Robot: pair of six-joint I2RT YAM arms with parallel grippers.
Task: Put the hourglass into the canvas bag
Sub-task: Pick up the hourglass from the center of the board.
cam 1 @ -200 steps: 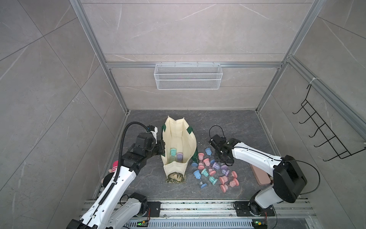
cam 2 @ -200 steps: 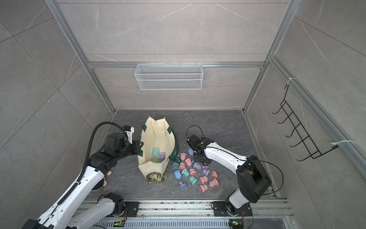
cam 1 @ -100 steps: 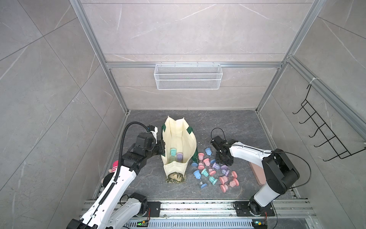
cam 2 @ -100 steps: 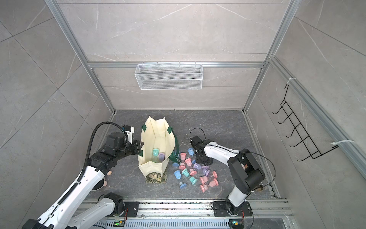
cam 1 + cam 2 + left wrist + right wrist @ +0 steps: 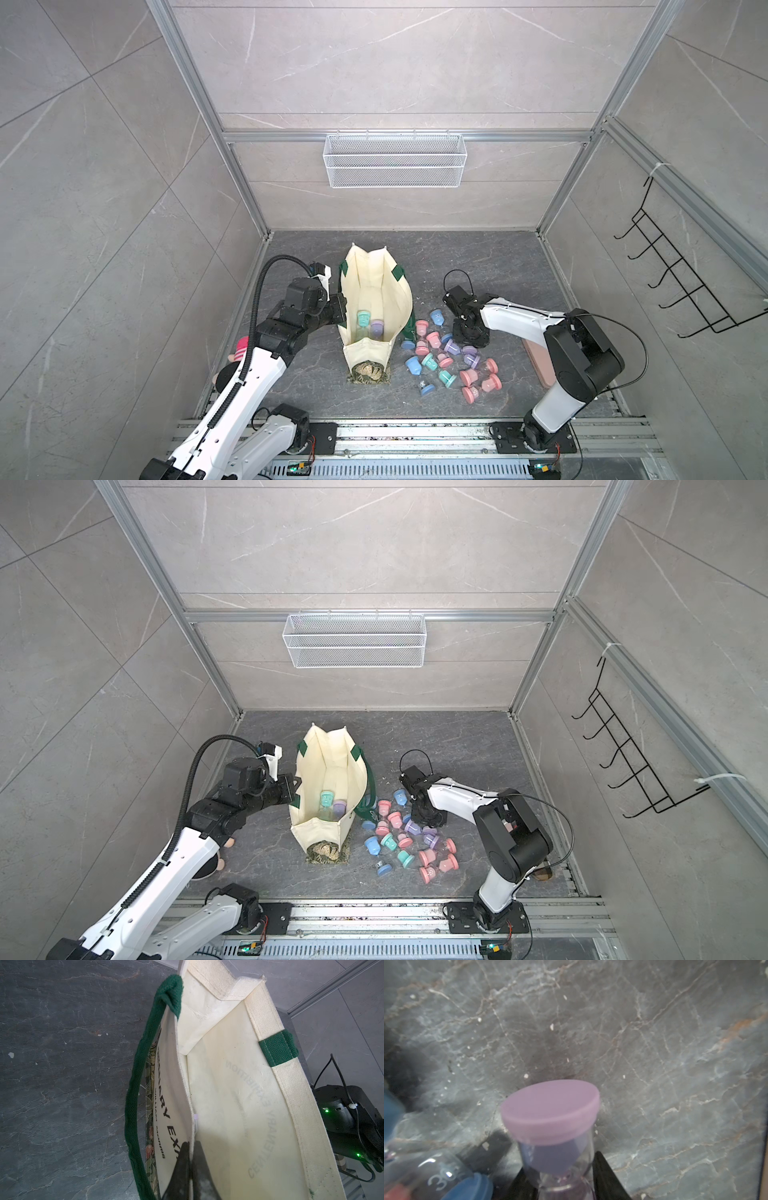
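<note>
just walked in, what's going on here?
The left end effector is shut on the rim of the cream canvas bag with dark green straps, holding its mouth open. The right end effector has its fingers either side of a lilac-capped glass hourglass from the loose pile of pastel hourglasses beside the bag; grip not confirmed. Two hourglasses already sit inside the bag.

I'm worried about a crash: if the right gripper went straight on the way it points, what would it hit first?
Probably the dark grey stone tabletop: the right gripper points down at it, jaws either side of a lilac-capped clear hourglass. Depth is unclear.
</note>
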